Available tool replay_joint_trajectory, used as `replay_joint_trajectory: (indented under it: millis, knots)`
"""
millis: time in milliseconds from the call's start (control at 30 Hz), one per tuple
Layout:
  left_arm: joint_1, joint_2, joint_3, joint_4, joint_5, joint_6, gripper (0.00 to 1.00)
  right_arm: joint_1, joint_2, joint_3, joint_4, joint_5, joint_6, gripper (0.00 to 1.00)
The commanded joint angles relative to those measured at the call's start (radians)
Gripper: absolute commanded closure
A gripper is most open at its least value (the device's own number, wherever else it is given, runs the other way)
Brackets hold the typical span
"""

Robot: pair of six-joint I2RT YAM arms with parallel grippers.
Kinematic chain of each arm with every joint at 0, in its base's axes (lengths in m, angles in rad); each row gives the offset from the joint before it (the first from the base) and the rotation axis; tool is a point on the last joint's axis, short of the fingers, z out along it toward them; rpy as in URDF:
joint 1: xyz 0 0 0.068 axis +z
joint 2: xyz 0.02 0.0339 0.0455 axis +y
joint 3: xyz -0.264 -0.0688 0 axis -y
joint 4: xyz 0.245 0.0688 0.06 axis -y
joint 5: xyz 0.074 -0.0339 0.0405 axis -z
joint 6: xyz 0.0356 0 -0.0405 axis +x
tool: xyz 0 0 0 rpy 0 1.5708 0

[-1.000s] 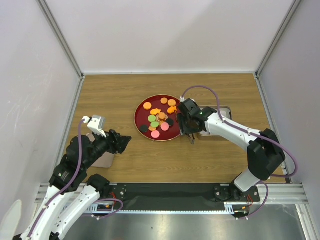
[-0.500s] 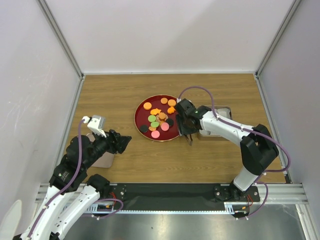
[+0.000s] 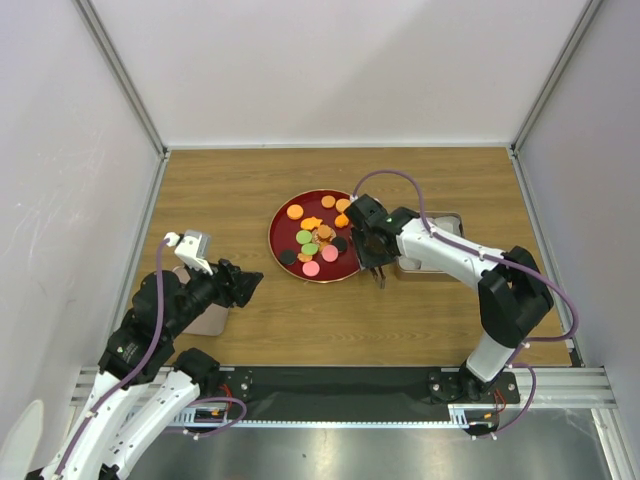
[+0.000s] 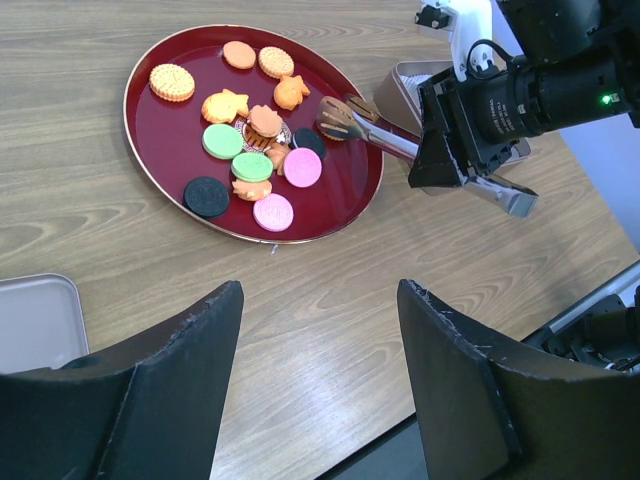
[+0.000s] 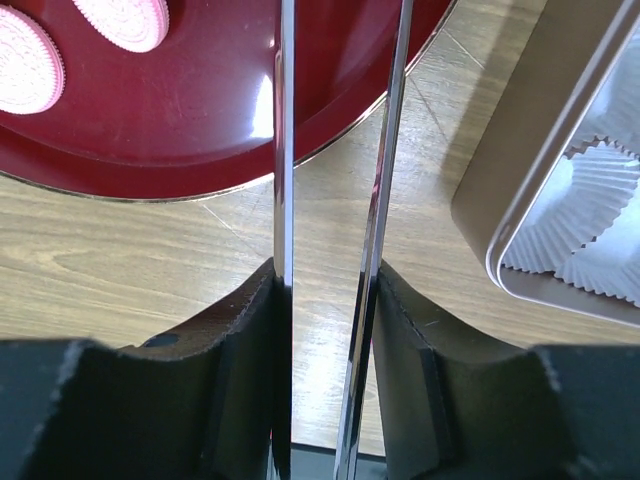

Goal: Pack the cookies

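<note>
right gripper point(image 5: 330, 320), bottom centre of its wrist view, is clamped on the tongs point(image 5: 285, 150). tong arms stand a narrow gap apart; tips sit over the plate point(image 4: 160, 130), right part; any pinch cannot be told. cookies point(image 4: 252, 165) lie on the plate, upper left of the left wrist view. left gripper point(image 4: 320, 290) has its jaws wide apart, holding nothing.

Cookies point(image 3: 316, 240) on plate point(image 3: 282, 233) mid-table, tin point(image 5: 530, 140) just right of it, tongs point(image 4: 385, 145) over plate's right side.
</note>
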Motion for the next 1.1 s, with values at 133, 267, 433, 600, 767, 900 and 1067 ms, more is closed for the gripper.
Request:
replay_joint_trajectory:
  millis: [133, 267, 433, 600, 767, 900, 1067]
  knots:
    - [-0.005, -0.006, -0.006, 0.031, -0.001, 0.02, 0.3, 0.006, -0.066, 0.086, -0.044, 0.031, -0.014, 0.78]
    - [-0.005, -0.004, -0.006, 0.03, -0.003, 0.018, 0.3, 0.0, -0.121, 0.11, -0.061, 0.051, -0.008, 0.78]
    - [-0.005, 0.0, -0.006, 0.03, -0.006, 0.02, 0.3, -0.035, -0.228, 0.09, -0.086, 0.068, -0.003, 0.78]
    - [-0.005, 0.005, -0.008, 0.033, 0.0, 0.018, 0.3, -0.114, -0.327, 0.015, -0.08, 0.042, -0.009, 0.77]
    - [-0.005, 0.013, -0.008, 0.032, 0.002, 0.018, 0.3, -0.209, -0.379, -0.051, -0.061, -0.004, -0.022, 0.76]
    - [-0.005, 0.016, -0.008, 0.032, 0.002, 0.018, 0.3, -0.25, -0.37, -0.08, -0.031, -0.033, -0.029, 0.76]
    - [-0.005, 0.013, -0.008, 0.03, -0.004, 0.015, 0.3, -0.281, -0.347, -0.1, -0.006, -0.049, -0.035, 0.76]
